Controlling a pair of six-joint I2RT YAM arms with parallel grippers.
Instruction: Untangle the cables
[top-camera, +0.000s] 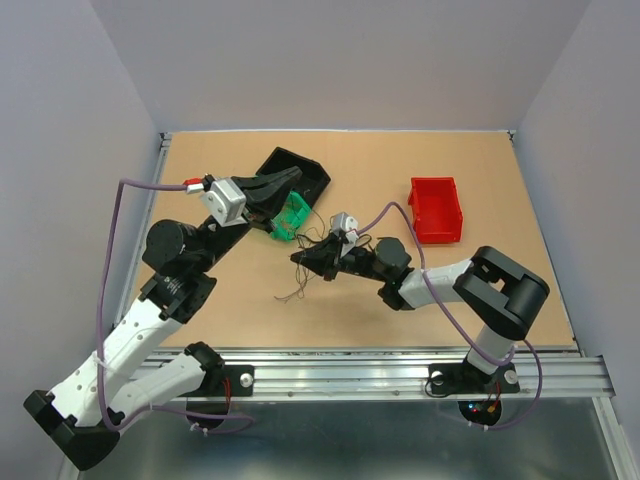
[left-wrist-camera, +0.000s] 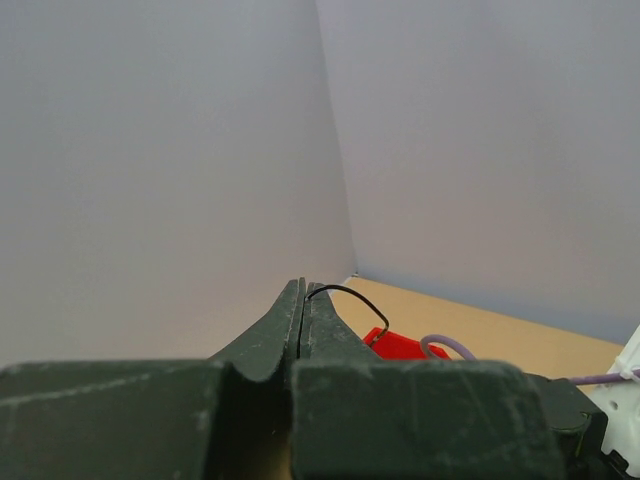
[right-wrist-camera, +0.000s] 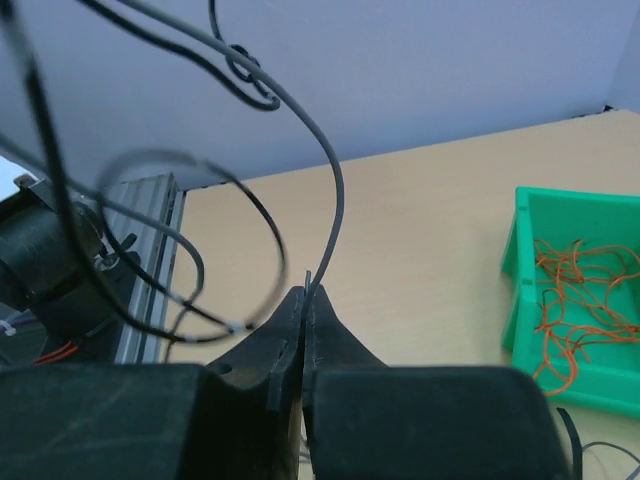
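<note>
Right hand (right-wrist-camera: 303, 293) tight on black cable (right-wrist-camera: 340, 205) (far end out of frame)

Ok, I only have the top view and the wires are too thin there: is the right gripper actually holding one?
Observer: Yes, the right gripper is shut on a dark cable rising from its tips.
Operator: And the left?
Observer: The left gripper is shut too, on a black cable curling out of its tips.
Operator: Anything in the green bin?
Observer: Orange-red cables lie loose inside it.
</note>
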